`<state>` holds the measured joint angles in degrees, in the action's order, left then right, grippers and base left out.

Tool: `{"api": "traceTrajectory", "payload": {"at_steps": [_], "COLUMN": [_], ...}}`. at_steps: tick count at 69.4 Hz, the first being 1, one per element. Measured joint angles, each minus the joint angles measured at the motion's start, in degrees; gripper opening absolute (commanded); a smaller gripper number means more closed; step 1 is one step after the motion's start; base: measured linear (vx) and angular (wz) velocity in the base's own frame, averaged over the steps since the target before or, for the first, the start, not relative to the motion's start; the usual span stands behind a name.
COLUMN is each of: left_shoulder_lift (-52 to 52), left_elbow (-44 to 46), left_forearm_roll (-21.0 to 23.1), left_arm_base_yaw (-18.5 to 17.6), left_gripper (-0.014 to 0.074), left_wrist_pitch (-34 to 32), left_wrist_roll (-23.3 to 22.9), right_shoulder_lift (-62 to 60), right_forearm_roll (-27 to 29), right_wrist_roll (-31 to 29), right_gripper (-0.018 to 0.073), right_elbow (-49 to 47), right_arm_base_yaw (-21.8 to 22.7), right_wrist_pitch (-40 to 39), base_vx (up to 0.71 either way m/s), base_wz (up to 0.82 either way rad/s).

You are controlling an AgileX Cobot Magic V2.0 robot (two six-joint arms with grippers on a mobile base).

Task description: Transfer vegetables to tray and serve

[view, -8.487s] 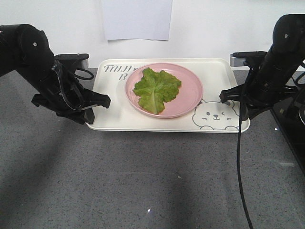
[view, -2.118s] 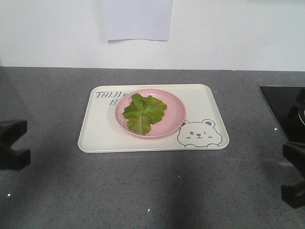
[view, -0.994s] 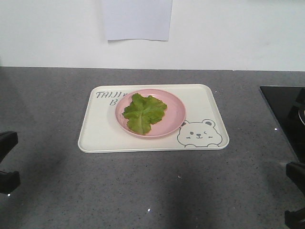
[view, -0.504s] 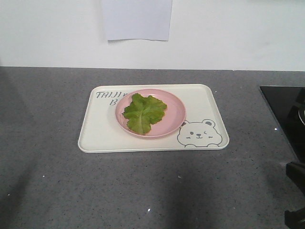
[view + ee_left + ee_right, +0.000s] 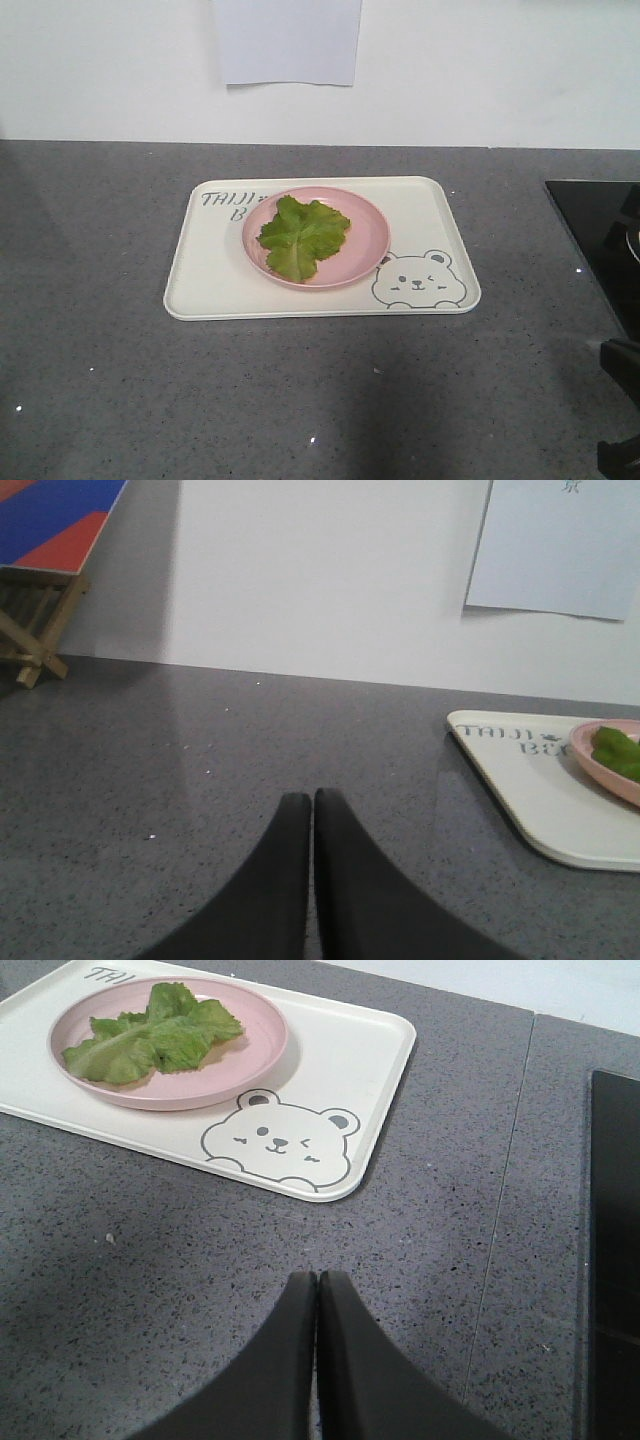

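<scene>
On the grey speckled tabletop (image 5: pixel 300 400) sits the cream tray (image 5: pixel 210 285), its long side running left to right near the white wall (image 5: pixel 500 70). Grey "TAIJI" lettering shows at its far left corner and a winking bear face (image 5: pixel 418 278) at its near right corner. A round pink plate (image 5: pixel 370 235) rests on the tray, left of centre, partly covering the lettering. The lettuce leaf (image 5: pixel 300 235) lies flat on the plate, inside its rim. A pale sheet of paper (image 5: pixel 287 40) hangs on the wall behind the tray. A black glossy panel (image 5: pixel 590 230) lies at the right edge of the tabletop, well apart from the tray. The left tool (image 5: pixel 312 820) has its two dark fingers pressed together, holding nothing, over bare tabletop to the left of the tray. The right tool (image 5: pixel 317 1295) is likewise pressed together and empty, over the tabletop well to the right of the tray.
</scene>
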<state>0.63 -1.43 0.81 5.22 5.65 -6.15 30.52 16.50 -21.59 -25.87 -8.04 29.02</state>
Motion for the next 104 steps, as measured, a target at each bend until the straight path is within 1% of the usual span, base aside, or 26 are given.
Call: {"api": "traceTrajectory", "payload": {"at_steps": [7, 24, 37, 42, 53, 60, 71, 83, 104], "left_shoulder_lift": [0.0, 0.0, 0.0, 0.0, 0.0, 0.0, 0.0, 0.0, 0.0], "left_elbow": [0.0, 0.0, 0.0, 0.0, 0.0, 0.0, 0.0, 0.0, 0.0], "left_forearm_roll": [0.0, 0.5, 4.0, 3.7, 3.5, 3.5, 3.5, 3.5, 3.5], "left_arm_base_yaw": [0.8, 0.8, 0.7, 0.1, -2.8, -3.9, -4.0, -4.0, -4.0], "left_gripper": [-0.0008, -0.0008, -0.0008, -0.0008, -0.0008, -0.0008, -0.0008, -0.0008, -0.0008], "left_wrist_pitch": [1.0, 1.1, 1.6, 1.8, 1.8, 1.8, 1.7, 0.1, 0.0], "left_wrist_roll": [0.3, 0.2, 0.2, 0.7, 1.3, 1.5, 1.9, 1.9, 1.9], "right_shoulder_lift": [0.0, 0.0, 0.0, 0.0, 0.0, 0.0, 0.0, 0.0, 0.0], "right_forearm_roll": [0.0, 0.0, 0.0, 0.0, 0.0, 0.0, 0.0, 0.0, 0.0], "right_wrist_roll": [0.0, 0.0, 0.0, 0.0, 0.0, 0.0, 0.0, 0.0, 0.0], "right_gripper": [-0.0008, -0.0008, -0.0008, -0.0008, -0.0008, -0.0008, -0.0008, -0.0008, -0.0008], "right_elbow": [0.0, 0.0, 0.0, 0.0, 0.0, 0.0, 0.0, 0.0, 0.0], "right_arm_base_yaw": [0.0, 0.0, 0.0, 0.0, 0.0, 0.0, 0.0, 0.0, 0.0], "right_wrist_pitch": [0.1, 0.1, 0.2, 0.2, 0.2, 0.3, 0.3, 0.3, 0.3], "base_vx": [0.0, 0.0, 0.0, 0.0, 0.0, 0.0, 0.0, 0.0, 0.0], "base_wz": [0.0, 0.0, 0.0, 0.0, 0.0, 0.0, 0.0, 0.0, 0.0]}}
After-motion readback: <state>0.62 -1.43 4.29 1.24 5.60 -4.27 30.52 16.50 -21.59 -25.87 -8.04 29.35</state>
